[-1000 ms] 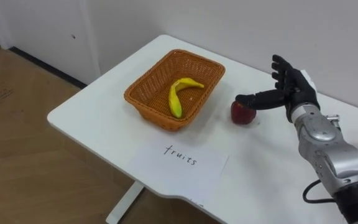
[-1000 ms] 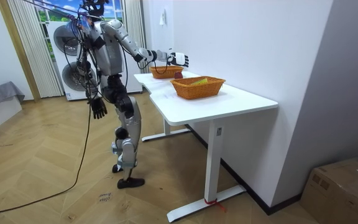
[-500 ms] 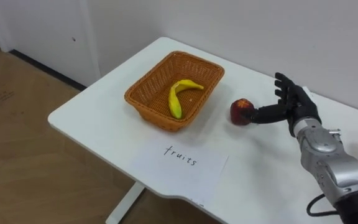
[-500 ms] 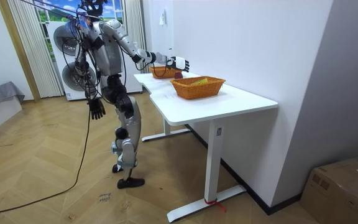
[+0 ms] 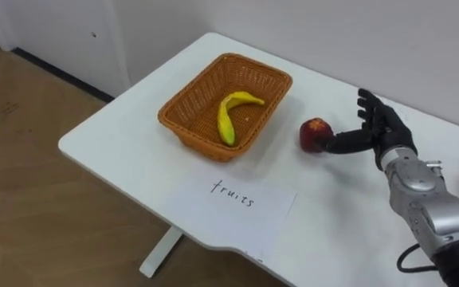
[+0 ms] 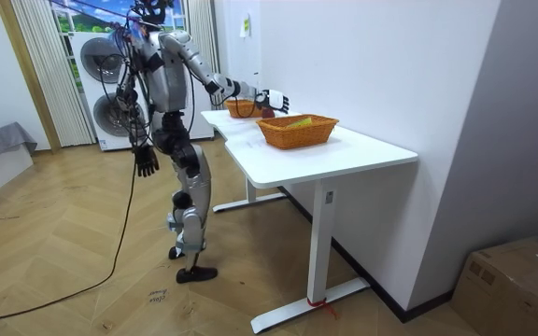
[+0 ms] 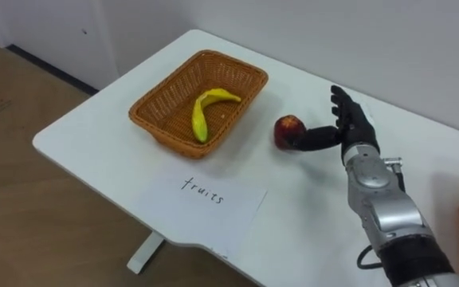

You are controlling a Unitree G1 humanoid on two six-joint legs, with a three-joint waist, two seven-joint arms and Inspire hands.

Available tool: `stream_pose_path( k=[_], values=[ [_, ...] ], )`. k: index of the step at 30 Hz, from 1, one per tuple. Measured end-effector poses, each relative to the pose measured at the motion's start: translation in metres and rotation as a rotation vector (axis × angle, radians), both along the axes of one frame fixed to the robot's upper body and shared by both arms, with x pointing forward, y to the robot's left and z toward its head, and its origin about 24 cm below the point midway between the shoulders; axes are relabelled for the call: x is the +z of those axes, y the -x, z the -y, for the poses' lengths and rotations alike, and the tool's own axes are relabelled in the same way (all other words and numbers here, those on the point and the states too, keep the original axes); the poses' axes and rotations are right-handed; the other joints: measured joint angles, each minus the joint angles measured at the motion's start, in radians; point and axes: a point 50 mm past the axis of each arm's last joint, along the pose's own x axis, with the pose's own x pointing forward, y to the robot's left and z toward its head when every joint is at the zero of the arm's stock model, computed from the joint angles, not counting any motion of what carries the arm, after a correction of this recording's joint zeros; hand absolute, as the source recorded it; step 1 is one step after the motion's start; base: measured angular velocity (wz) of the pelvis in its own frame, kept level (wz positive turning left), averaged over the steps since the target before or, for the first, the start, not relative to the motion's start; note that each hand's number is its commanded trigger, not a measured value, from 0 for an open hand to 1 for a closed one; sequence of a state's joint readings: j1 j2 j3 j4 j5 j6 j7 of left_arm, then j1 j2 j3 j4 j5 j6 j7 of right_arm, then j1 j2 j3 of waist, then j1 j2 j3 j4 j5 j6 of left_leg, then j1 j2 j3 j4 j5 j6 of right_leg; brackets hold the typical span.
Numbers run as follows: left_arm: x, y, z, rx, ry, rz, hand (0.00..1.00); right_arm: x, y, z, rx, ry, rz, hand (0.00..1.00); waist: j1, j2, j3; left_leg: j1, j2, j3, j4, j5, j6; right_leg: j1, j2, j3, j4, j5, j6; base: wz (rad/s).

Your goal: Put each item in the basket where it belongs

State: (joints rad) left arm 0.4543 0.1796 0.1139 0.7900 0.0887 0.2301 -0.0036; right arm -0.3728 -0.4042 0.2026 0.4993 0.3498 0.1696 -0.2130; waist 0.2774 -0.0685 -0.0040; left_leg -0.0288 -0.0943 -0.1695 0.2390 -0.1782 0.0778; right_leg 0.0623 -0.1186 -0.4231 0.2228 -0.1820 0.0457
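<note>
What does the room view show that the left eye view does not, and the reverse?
The room view adds the robot standing beside the table, its left hand hanging at its side, a second basket and a cardboard box. The left eye view adds the banana inside the fruit basket and the handwritten paper. Both share the table, the fruit basket, the apple and the open right hand, its thumb against the apple.

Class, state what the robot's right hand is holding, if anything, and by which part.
Nothing is held. The right hand is open beside the apple, thumb at its side; the apple sits on the table.
</note>
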Motion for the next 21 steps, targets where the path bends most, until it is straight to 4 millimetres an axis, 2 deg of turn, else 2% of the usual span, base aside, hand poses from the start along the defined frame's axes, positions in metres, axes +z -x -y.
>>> stream_pose_path(
  k=[5,8,12,21],
  values=[
    [0.0,-0.012,0.0,-0.013,-0.026,0.036,0.0,-0.004,-0.001,0.008,-0.029,0.013,-0.027,0.0,0.002,-0.007,0.0109,-0.036,0.0,0.0,0.002,0.001,0.001,-0.033,-0.002,-0.01,0.0,0.002,0.0,0.01],
    [-0.001,-0.016,0.002,-0.038,-0.026,0.045,0.0,-0.007,-0.002,0.011,-0.042,0.016,-0.043,0.0,0.003,-0.008,0.0128,-0.061,0.0,0.001,0.004,0.002,0.001,-0.058,-0.002,-0.009,0.002,0.002,-0.001,0.0],
    [-0.001,-0.021,0.003,-0.042,-0.022,0.056,0.0,0.001,-0.01,0.01,-0.034,0.016,-0.009,0.0,0.0,-0.012,0.0148,-0.084,0.003,0.009,0.005,0.002,0.0,-0.09,-0.001,0.001,0.007,0.004,-0.003,-0.07],
    [-0.004,-0.05,0.012,-0.121,0.002,0.103,0.0,0.018,-0.025,0.003,-0.007,0.036,0.038,0.0,0.009,-0.01,0.0189,-0.133,0.009,0.027,0.019,0.003,-0.001,-0.146,-0.001,0.008,0.021,0.01,-0.01,-0.06]
  ],
)
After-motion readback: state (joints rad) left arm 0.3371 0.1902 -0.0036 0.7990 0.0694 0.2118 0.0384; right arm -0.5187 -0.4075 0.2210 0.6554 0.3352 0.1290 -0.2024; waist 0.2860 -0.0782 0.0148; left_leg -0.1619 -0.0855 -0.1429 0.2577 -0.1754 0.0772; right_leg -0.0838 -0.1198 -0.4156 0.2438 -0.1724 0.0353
